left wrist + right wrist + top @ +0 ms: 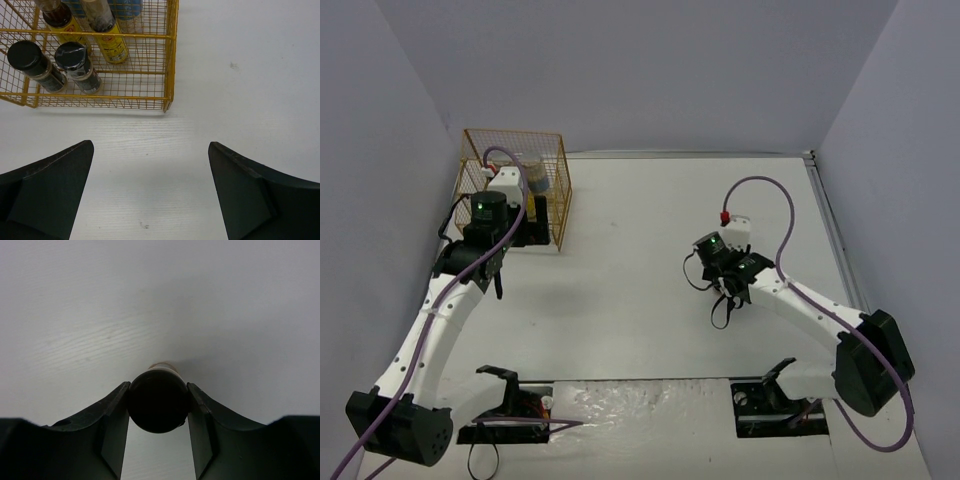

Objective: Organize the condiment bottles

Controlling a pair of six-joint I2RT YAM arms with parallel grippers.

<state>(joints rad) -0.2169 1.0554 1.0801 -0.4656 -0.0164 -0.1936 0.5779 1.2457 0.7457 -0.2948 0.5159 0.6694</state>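
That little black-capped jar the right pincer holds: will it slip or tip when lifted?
The jar looks hard: its round cap sits clamped in the right pincer without denting. That smooth, round cap could twist or slip slightly. Small beside the pincer, it is probably light.

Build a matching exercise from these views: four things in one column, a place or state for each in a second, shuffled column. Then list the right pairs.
Things
1. left gripper
2. right gripper
3. gold wire rack
4. yellow-labelled bottle

Places or states
A. shut on a black-lidded jar
B. inside the rack
C. open, nothing between its fingers
D. at the far left of the table

Pairs: 1-C, 2-A, 3-D, 4-B
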